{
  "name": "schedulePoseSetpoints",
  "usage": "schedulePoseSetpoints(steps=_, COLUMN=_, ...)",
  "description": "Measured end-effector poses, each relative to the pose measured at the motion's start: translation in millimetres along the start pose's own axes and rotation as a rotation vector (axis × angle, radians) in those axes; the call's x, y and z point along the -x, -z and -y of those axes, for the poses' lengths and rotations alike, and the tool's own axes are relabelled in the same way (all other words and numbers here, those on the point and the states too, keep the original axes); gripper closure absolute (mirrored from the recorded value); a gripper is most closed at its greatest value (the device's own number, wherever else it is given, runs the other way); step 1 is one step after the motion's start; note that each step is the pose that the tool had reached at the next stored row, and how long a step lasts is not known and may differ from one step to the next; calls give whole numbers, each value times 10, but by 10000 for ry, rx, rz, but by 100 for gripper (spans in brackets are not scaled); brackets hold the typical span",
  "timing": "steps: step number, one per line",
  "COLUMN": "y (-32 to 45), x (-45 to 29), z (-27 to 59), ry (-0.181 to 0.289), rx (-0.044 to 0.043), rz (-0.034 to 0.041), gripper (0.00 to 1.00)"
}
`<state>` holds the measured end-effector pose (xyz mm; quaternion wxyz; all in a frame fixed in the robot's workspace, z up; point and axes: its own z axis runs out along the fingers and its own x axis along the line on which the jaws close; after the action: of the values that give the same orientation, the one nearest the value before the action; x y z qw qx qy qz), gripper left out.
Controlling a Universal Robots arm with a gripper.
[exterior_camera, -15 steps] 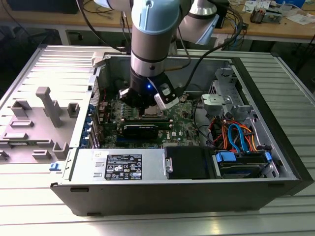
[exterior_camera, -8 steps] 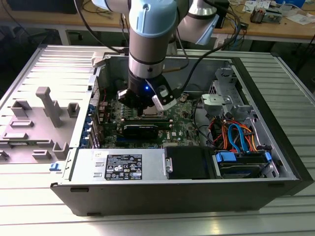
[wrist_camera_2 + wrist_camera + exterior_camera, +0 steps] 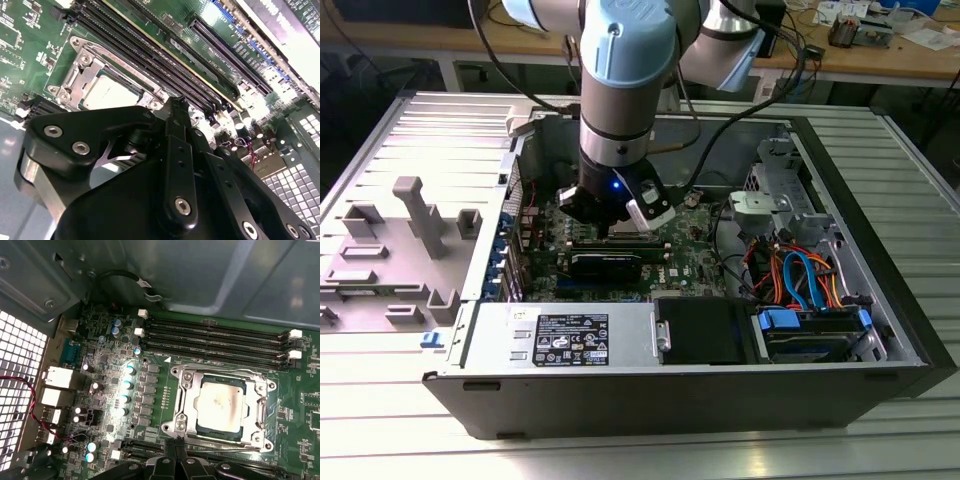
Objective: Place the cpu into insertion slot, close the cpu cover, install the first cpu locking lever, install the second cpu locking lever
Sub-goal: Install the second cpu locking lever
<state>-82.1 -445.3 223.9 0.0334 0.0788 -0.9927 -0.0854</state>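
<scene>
Already seated: small flat silver-grey square cpu (image 3: pixel 221 403) in dark silver-rimmed insertion slot (image 3: pixel 186 399), thin silvery cpu cover (image 3: pixel 261 402) down. Light, fragile; grip edges. Black pincer (image 3: pixel 178 460) grips nothing, fingers together.

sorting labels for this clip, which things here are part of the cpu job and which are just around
Job:
cpu, seated in the insertion slot
cpu cover, closed over it
gripper, beside the socket

Just around:
memory slots
capacitors
power supply
drive cables

Dull metal cpu (image 3: pixel 220 404) (silvery cpu cover (image 3: pixel 260 405))
</scene>
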Motion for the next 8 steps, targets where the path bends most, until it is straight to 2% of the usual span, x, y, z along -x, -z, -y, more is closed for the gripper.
schedulePoseSetpoints(steps=8, y=-73, x=-33, z=7, ry=4, rx=61, rz=4, gripper=89)
